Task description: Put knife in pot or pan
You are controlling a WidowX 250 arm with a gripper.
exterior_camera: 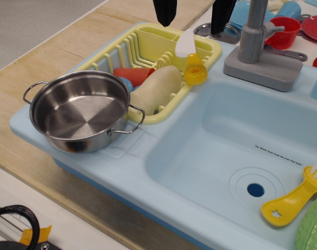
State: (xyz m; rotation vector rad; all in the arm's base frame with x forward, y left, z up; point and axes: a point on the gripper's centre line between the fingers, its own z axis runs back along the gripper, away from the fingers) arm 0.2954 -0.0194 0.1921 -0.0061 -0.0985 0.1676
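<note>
The knife (pixel 191 60) has a white rounded blade and a chunky yellow handle with a holed loop. It leans upright against the right rim of the yellow dish rack (pixel 148 44). The shiny steel pot (pixel 80 110) with two wire loop handles stands empty on the sink's left ledge, to the left of and nearer than the rack. My gripper (pixel 193 13) hangs at the top edge, just above the knife. Its two black fingers (pixel 165 11) are spread wide apart and hold nothing.
The rack also holds a red cup (pixel 133 75) and a cream rounded object (pixel 158 88). A grey faucet (pixel 262 49) stands right of the gripper. The blue basin (pixel 231 140) holds a yellow star-holed brush (pixel 296 200) and a green item (pixel 313 229). Red dishes (pixel 283 31) sit at the back right.
</note>
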